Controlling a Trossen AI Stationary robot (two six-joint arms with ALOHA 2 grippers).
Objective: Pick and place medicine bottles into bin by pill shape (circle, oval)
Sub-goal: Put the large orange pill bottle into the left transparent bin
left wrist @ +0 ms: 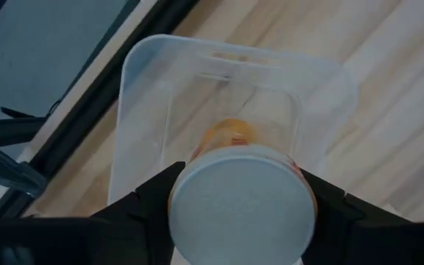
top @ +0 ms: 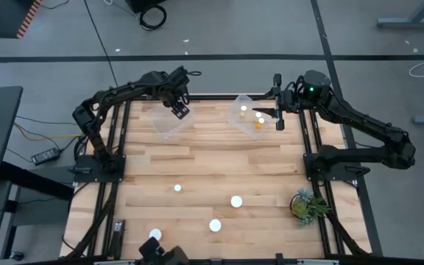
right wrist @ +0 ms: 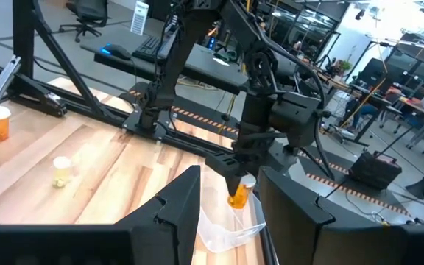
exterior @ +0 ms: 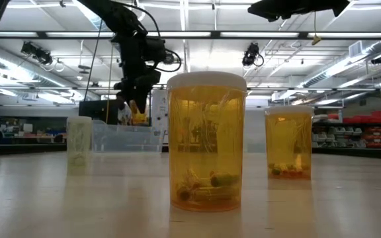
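Note:
My left gripper (top: 180,112) is shut on a small amber medicine bottle with a white cap (left wrist: 238,210), held above the left clear bin (left wrist: 234,73) at the table's far edge. The bottle also shows in the low view (exterior: 136,112) and the right wrist view (right wrist: 240,193). My right gripper (top: 278,110) is open and empty, just right of the right clear bin (top: 243,114), which holds bottles. Several more bottles stand upright on their bases on the near half of the table (top: 236,201), (top: 177,188), (top: 215,225). My left gripper pinches the bottle between its two fingers (left wrist: 153,195) at the top, on opposite sides at the white cap (left wrist: 179,202). The fingers come from above, pointing down. The bottle is lifted clear, its cap toward the wrist and its amber body (left wrist: 230,136) hanging over the bin's opening.
A green plant (top: 308,206) stands at the table's right near side. A fourth bottle (top: 155,235) stands by the near edge. In the low view a large bottle (exterior: 207,142) stands close in front, another (exterior: 288,142) to its right. Black frame rails border the table.

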